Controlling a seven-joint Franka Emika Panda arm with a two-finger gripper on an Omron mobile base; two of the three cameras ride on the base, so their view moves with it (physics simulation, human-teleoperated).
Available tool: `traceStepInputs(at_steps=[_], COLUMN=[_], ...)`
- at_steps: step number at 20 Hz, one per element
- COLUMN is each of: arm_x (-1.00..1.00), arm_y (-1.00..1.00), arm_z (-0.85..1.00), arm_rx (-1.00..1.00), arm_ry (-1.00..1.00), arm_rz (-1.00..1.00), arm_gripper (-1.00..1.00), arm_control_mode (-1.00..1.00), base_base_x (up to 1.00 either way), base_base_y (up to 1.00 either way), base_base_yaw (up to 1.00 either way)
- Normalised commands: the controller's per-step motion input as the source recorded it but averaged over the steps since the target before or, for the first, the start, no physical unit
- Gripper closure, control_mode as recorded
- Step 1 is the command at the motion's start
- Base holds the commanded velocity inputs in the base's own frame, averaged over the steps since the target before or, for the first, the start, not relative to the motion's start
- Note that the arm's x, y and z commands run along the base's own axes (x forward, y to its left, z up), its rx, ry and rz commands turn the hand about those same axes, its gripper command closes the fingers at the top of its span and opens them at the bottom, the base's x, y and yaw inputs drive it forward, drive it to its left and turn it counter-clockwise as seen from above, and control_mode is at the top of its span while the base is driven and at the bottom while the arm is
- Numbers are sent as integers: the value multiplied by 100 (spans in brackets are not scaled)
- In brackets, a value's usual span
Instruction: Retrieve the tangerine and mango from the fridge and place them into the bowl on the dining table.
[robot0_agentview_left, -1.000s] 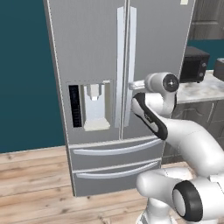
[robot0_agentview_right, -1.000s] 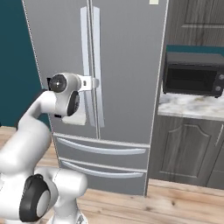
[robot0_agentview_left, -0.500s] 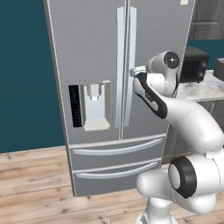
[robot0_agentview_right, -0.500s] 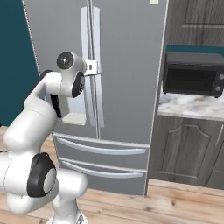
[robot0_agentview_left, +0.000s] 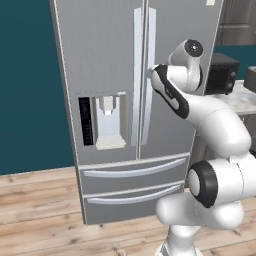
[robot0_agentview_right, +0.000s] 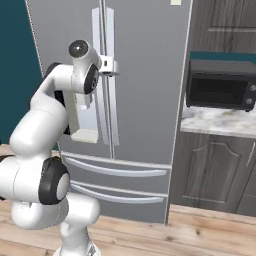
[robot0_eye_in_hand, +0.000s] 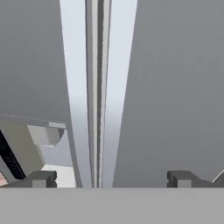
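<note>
The fridge (robot0_agentview_left: 110, 60) stands straight ahead with both French doors shut, so the tangerine and mango are hidden. My gripper (robot0_agentview_left: 149, 73) is raised to upper-door height, right in front of the right door's vertical handle (robot0_agentview_left: 149, 75). From the other side the gripper (robot0_agentview_right: 114, 67) points at the door seam. In the hand view the gripper (robot0_eye_in_hand: 111, 179) is open, its fingertips (robot0_eye_in_hand: 41, 178) spread wide, with both pale handles (robot0_eye_in_hand: 120, 87) and the seam between them, close ahead. The bowl and the dining table are out of view.
A dark microwave (robot0_agentview_right: 222, 89) sits on a marble counter (robot0_agentview_right: 220, 122) right of the fridge, above dark cabinets (robot0_agentview_right: 215, 170). A teal wall (robot0_agentview_left: 25, 75) lies to the left. The dispenser panel (robot0_agentview_left: 107, 122) and two drawers (robot0_agentview_left: 132, 167) are below my hand.
The arm has lifted the hand and pushed it closer to the fridge's door handles. The gripper has stayed open and the doors stay shut.
</note>
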Motion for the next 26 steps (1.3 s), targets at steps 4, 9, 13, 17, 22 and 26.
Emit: traceStepInputs(at_steps=[4,9,13,17,22,26], arm_x=[7,21,41,53,57,55], arm_y=[0,-9,-2,-1,0,0], arm_z=[-11,-10,0,0,0,0], arm_rx=[0,0,0,0,0,0], arm_ry=[-20,-22,-3,0,2,5], arm_rz=[4,4,1,0,0,0], arm_gripper=[-100,-100,-100,-100,-100,-100], arm_control_mode=[-100,-100,-100,-100,-100,-100], base_base_x=[0,0,0,0,0,0], base_base_y=[0,0,0,0,0,0], base_base_yaw=[0,0,0,0,0,0])
